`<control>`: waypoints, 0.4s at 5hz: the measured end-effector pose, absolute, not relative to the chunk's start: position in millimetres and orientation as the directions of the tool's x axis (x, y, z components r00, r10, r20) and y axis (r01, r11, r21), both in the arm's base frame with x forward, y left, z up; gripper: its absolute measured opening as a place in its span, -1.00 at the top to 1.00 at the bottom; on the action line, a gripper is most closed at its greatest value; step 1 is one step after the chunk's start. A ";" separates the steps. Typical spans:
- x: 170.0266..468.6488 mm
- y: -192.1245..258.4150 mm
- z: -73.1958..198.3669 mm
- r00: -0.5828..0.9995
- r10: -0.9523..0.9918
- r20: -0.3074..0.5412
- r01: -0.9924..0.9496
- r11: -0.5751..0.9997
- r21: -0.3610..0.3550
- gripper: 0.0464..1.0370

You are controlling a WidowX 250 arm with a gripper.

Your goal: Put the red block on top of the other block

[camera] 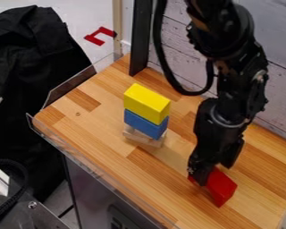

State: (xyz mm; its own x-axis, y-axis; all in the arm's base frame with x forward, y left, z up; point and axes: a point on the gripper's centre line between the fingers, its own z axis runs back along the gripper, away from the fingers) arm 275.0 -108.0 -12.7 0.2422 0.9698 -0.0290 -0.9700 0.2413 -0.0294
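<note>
The gripper (213, 166) hangs low over the right part of the wooden table, right at the upper end of the red block (222, 187). That block lies low at the table surface and is partly covered by the gripper. To the left and farther back stands a stack: a yellow block (146, 103) rests on a blue block (146, 124), with a pale wooden piece (143, 137) underneath. The gripper is apart from this stack.
A clear raised edge (89, 167) runs along the table's left and front side. A black post (140, 38) stands at the back beside a white plank wall (175, 40), and a black cable loops down from the arm. Dark cloth (35, 71) lies beyond the left edge.
</note>
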 end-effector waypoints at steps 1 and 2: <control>273.5 -107.7 -13.8 0.238 0.971 -0.031 -0.971 0.237 -0.031 -0.31; 273.7 -107.6 -14.0 0.236 0.971 -0.030 -0.971 0.235 -0.034 -0.05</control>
State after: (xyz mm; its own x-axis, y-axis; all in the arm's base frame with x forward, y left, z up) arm 273.7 -107.6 -14.0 0.2363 0.9712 -0.0303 -0.9713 0.2353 -0.0338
